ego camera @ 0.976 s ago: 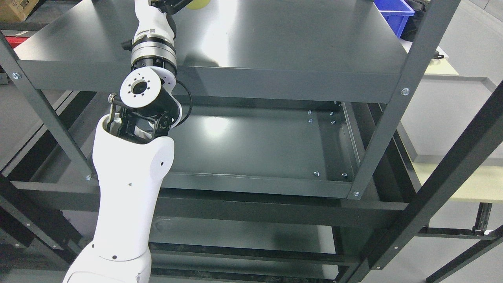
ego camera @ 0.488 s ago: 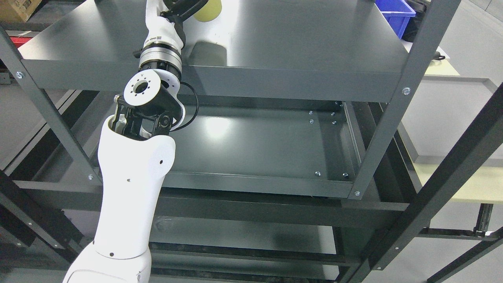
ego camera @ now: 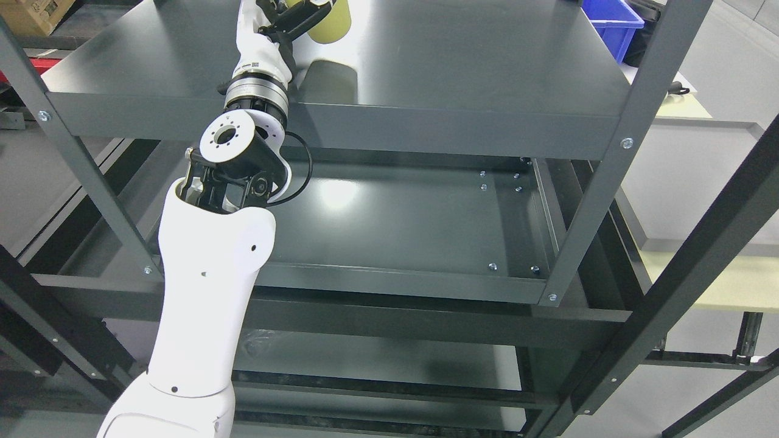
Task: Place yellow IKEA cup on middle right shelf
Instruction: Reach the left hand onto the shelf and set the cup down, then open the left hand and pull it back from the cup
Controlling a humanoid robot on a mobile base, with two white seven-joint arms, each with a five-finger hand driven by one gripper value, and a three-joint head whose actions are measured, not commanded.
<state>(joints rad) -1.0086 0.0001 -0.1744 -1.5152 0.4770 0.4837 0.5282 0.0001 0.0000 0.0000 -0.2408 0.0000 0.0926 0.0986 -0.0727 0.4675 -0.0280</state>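
Note:
A pale yellow cup (ego camera: 331, 25) hangs tilted at the top edge of the head view, above the upper dark shelf (ego camera: 462, 67). My left hand (ego camera: 299, 17) has its black fingers shut around the cup; the hand is partly cut off by the frame's top. The white left arm rises from the lower left, passing in front of the shelf's front lip. The cup casts a shadow on the shelf just below it. Underneath lies the middle shelf (ego camera: 414, 225), a dark tray with a raised rim. The right arm is out of view.
Grey uprights (ego camera: 614, 152) frame the rack at right, and a slanted upright (ego camera: 79, 164) stands at left. A blue bin (ego camera: 611, 21) sits at the back right. A cream table (ego camera: 718, 286) lies to the right, a lower shelf (ego camera: 377, 365) below.
My left arm has drawn the cup down and to the right, toward me, so more of the cup shows now. The picture has also shifted slightly.

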